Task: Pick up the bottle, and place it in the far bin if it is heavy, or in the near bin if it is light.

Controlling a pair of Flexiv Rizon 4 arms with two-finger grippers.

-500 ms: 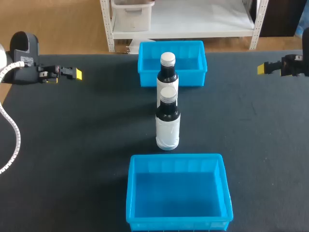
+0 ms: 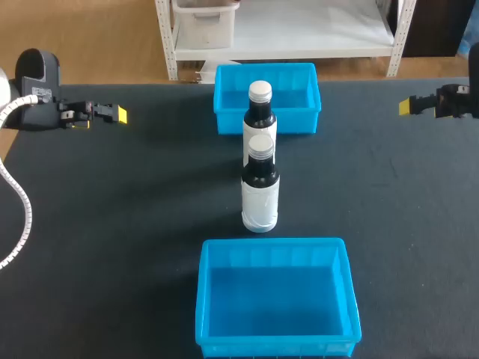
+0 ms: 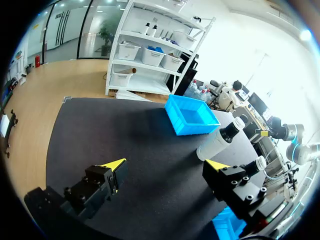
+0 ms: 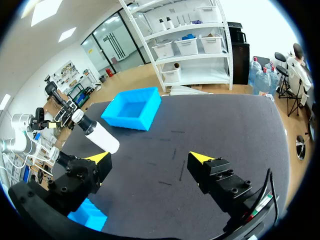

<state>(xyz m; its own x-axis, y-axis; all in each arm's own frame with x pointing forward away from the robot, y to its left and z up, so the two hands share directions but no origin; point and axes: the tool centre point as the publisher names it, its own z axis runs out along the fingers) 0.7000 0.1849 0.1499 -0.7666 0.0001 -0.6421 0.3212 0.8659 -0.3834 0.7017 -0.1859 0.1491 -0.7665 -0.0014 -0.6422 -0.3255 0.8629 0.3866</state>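
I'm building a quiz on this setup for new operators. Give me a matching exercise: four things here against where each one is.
Things:
1 nearer bottle
2 left gripper
3 far bin
4 near bin

Places:
A at the far edge of the table
B upright between the two bins
C at the near edge
D at the left side, fingers open

Pairs: 1-B, 2-D, 3-A, 4-C

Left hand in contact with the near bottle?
Apart. Head view: the left hand sits far off to the left, with bare table between it and the near bottle.
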